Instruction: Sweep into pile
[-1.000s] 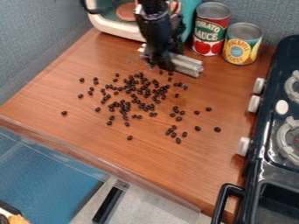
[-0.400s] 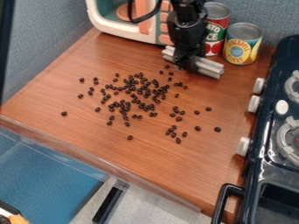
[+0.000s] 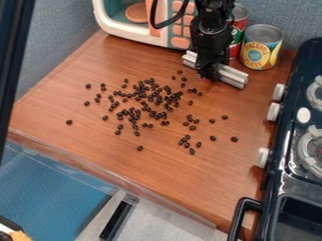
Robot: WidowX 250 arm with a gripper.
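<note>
Across most of the view, a brown wood-grain counter (image 3: 113, 160). To its right, a black stove (image 3: 281, 184), with a dark, open recess (image 3: 299, 217) in its near part, behind a black looped handle (image 3: 235, 221); too dark inside to make out any contents. Below the counter's front edge, at lower left, a flat blue surface (image 3: 50, 195).

At the back, a cream and teal toy microwave (image 3: 113, 29), with an orange disc (image 3: 136, 12) lying in its teal interior and orange buttons (image 3: 181, 30) at its right. In front of its right end, the black arm (image 3: 213, 23), coming down from the top edge to the gripper (image 3: 211, 74), its jaws closed around the middle of a ridged silver bar (image 3: 232, 76). Cannot tell whether bar and counter touch.

Next in size, a pair of cans near the back right: a yellow-labelled can (image 3: 260, 51) with a grey metal top, contents hidden; just behind and left, a red can (image 3: 239, 23), partly behind the arm.

Along the stove's left side, white knobs (image 3: 273, 112). Smallest of all, the dark beans (image 3: 158, 100), in a loose scatter over the middle of the counter: densest at the centre, with strays all around, on the near side of the bar.
</note>
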